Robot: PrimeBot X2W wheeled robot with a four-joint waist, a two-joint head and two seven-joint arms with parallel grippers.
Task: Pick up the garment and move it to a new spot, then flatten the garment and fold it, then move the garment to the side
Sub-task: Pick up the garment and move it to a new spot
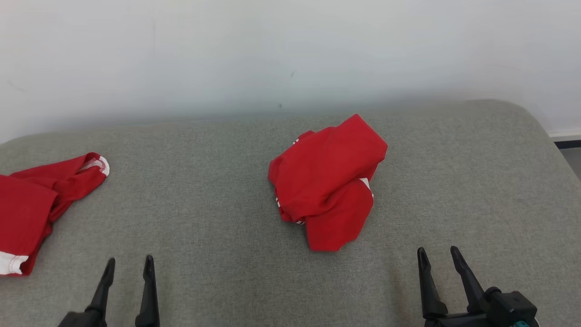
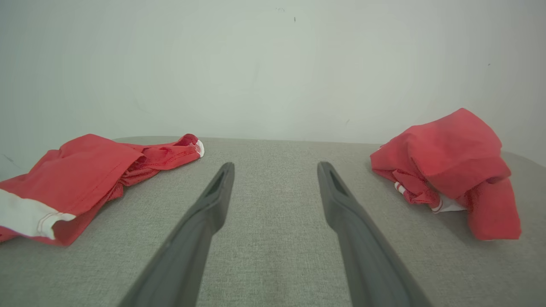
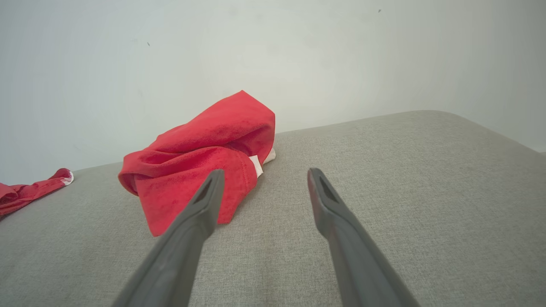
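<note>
There are two pincers and two red garments (both have a bit of white trim).

The left pincer (image 1: 130, 259) has its two dark fingers spread wide, and there is nothing between them. The right pincer (image 1: 437, 249) is spread wide too, and it holds nothing. Both hang well above the soft top, with their fingers pointing toward the wall.

The crumpled garment (image 1: 327, 181) is the one in a heap. It lies ahead of the right pincer and a little to that pincer's left, near it but not touching. In the right wrist view, the pincer's left finger crosses in front of the heap's near flap. From the left pincer, this heap is ahead and well off to the right.

The second garment (image 1: 32, 200) lies ahead of the left pincer and off to its left, apart from it. It is more spread out and flatter, and part of it runs off the edge of the head view. The two garments are well apart.

Everything lies on one big grey cushion (image 1: 204, 218) with a woven cloth cover and a rounded corner on the right. Behind it stands a plain white wall (image 1: 272, 54), with a dark strip at its foot on the far right.
</note>
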